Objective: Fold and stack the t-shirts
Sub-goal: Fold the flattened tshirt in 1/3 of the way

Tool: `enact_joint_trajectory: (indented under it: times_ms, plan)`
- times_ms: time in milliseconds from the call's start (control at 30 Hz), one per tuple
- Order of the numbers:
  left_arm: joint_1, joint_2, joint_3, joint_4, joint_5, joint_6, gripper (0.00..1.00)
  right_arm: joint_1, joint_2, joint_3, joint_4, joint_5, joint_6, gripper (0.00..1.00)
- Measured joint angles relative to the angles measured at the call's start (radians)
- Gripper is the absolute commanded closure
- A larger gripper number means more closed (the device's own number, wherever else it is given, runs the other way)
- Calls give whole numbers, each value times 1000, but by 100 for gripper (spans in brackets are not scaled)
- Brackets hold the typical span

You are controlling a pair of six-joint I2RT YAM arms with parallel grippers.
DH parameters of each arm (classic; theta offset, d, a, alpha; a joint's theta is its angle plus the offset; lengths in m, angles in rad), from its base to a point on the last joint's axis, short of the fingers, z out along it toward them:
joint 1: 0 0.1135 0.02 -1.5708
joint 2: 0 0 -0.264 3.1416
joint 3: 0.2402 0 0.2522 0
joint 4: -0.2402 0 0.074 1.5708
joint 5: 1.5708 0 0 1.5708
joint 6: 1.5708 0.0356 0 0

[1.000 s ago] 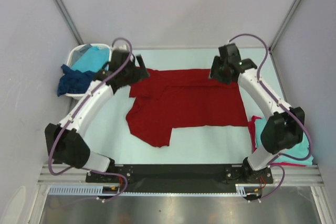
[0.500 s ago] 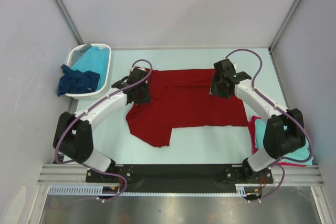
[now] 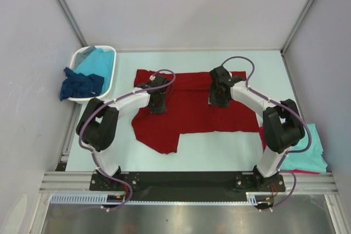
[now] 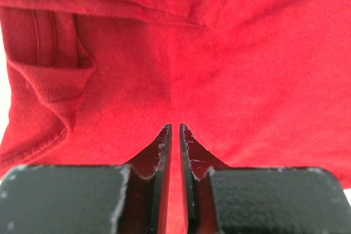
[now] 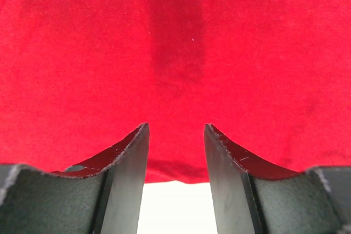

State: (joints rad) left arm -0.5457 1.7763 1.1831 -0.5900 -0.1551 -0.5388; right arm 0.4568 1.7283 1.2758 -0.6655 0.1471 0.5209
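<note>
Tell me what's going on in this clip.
Two robot arms are working on a dark red t-shirt spread on the table. Both grippers are over its middle: the left gripper has its fingers almost together, and the right gripper is open. Whether either pinches cloth can't be told. A turquoise shirt and a navy shirt are in the white basket at far left. A second turquoise shirt lies at near right.

Both arms bend over the shirt (image 3: pixel 192 114); left pincer (image 4: pixel 175 127) is nearly closed, right pincer (image 5: pixel 175 126) parted.
</note>
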Motion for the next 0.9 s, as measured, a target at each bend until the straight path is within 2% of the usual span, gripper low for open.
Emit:
enact_joint_trajectory:
  times_ms: [167,467,900]
  plan:
    - [30,33,17,2,-7,0,85,1,51,5,9,-14,2,51]
    - [153,43,18,3,-11,0,87,5,63,10,11,-17,2,52]
    - [232,73,18,0,-19,-10,87,1,63,10,11,-16,2,52]
